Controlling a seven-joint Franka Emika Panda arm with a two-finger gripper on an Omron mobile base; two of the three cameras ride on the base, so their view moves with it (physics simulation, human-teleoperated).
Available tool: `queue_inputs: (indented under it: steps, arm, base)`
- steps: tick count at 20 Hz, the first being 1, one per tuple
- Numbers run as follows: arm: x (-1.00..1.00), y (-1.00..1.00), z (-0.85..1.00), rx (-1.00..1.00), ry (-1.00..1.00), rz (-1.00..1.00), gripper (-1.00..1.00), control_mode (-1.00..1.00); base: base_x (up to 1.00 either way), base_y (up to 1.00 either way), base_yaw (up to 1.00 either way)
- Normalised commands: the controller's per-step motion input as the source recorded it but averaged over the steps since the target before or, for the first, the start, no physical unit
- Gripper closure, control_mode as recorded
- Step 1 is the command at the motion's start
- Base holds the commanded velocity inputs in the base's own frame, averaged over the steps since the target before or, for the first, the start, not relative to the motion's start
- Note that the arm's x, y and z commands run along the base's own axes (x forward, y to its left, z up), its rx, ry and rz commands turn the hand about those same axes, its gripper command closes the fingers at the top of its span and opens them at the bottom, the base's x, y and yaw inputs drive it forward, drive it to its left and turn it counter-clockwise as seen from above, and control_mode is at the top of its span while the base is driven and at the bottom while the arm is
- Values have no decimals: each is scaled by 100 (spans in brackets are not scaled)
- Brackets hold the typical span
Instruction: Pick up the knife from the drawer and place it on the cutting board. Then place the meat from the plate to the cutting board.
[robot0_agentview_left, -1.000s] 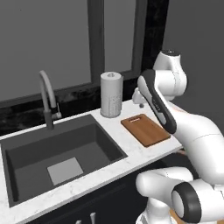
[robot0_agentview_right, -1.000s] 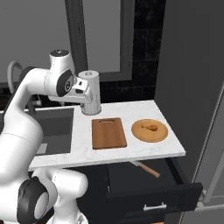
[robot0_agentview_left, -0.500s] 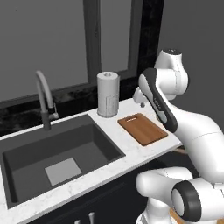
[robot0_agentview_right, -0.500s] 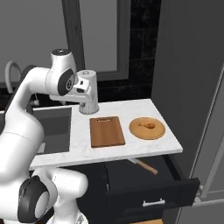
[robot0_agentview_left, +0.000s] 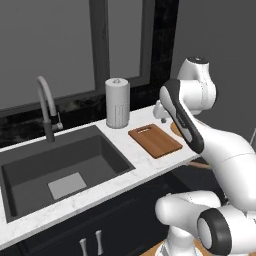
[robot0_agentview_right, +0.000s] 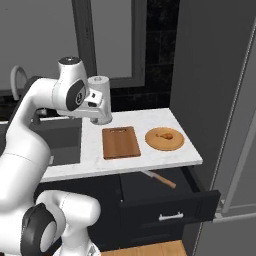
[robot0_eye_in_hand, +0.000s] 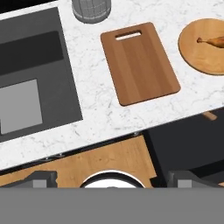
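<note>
The hand (robot0_agentview_right: 102, 119) hung spread and empty above the worktop (robot0_agentview_right: 135, 162), likely surveying. Below and beyond it, the knife (robot0_agentview_right: 159, 179) lay in the open drawer (robot0_agentview_right: 170, 207); the cutting board (robot0_eye_in_hand: 139, 62) waited bare beneath.

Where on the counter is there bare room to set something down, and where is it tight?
Free: the cutting board top, and the marble strip between it and the sink. Tighter: the narrow gap between board and plate, which holds the meat, and the back corner by the paper towel roll.
</note>
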Motion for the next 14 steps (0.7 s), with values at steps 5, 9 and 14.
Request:
queue_inputs:
  steps: [5, 9, 14]
  arm:
    - [0, 0, 0, 0, 0, 0, -100, 100]
    - [0, 0, 0, 0, 0, 0, -100, 100]
    - [-7, -22, -27, 0, 0, -3, -100, -100]
  base:
    - [0, 40, -2]
    - [0, 2, 0]
    - [0, 0, 0]
